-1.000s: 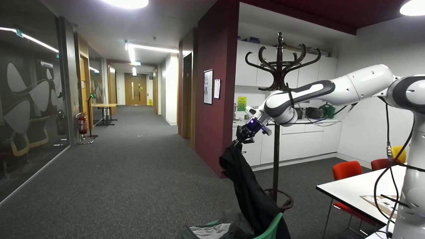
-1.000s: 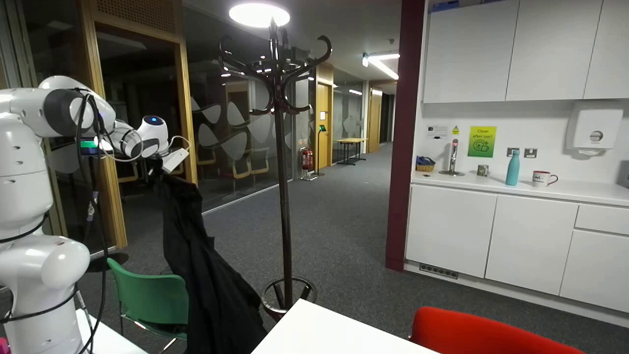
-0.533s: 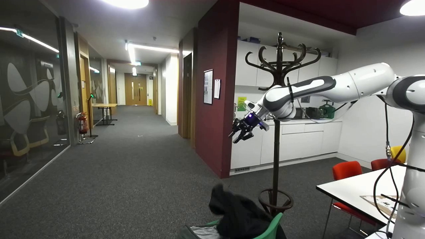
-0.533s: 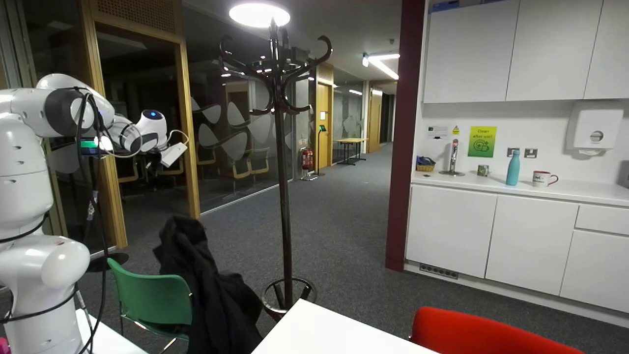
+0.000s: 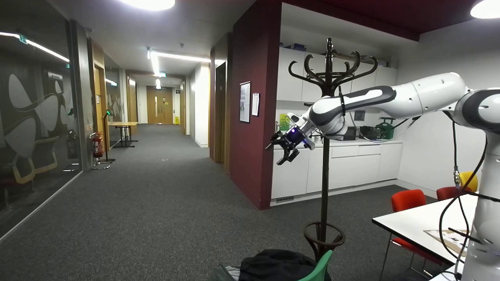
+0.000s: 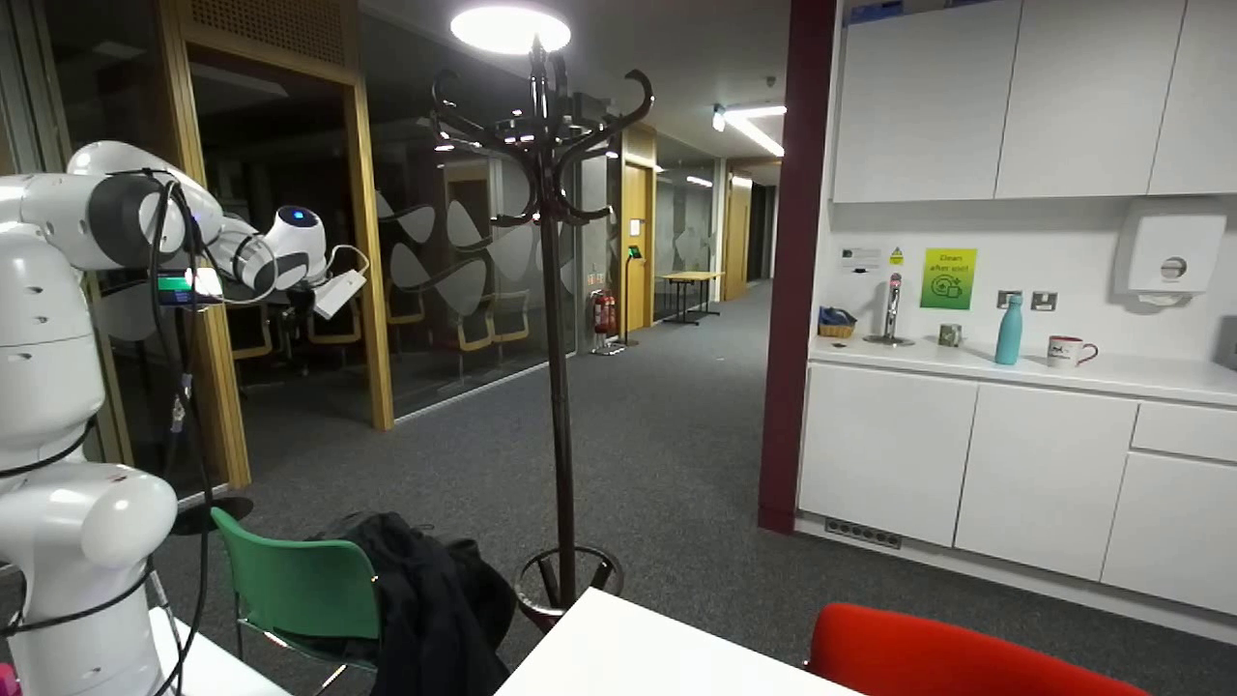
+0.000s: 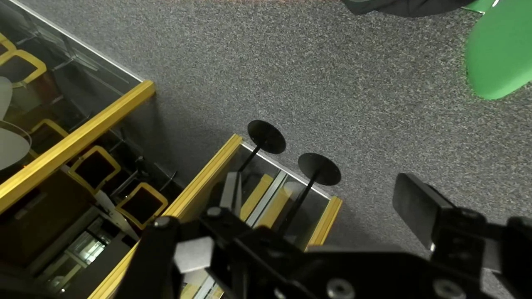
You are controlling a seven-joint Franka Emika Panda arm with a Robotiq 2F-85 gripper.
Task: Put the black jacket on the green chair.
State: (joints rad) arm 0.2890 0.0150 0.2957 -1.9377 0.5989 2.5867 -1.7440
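The black jacket [image 5: 277, 263] [image 6: 425, 590] lies heaped and limp against the backrest of the green chair [image 5: 322, 267] [image 6: 300, 585], with folds reaching down past seat level; whatever bears its weight is hidden under it. In the wrist view only a dark strip of jacket [image 7: 407, 6] shows at the top edge, beside the smooth green chair [image 7: 503, 54]. High above the heap, clear of it, my gripper [image 5: 274, 154] points downward with its fingers spread. Nothing but carpet and glass wall shows between the jaws of the gripper [image 7: 322, 199].
A black coat stand [image 5: 325, 179] [image 6: 559, 387] rises close by the chair. White tables [image 5: 433, 218] [image 6: 657, 657] and a red chair [image 6: 928, 648] stand near. Grey material [image 5: 224, 271] sits by the jacket. Round black bases [image 7: 319, 168] stand by the glass wall.
My gripper has opened and let go of the jacket. The jacket has dropped from hanging upright into a low heap at the green chair. The arm has risen slightly.
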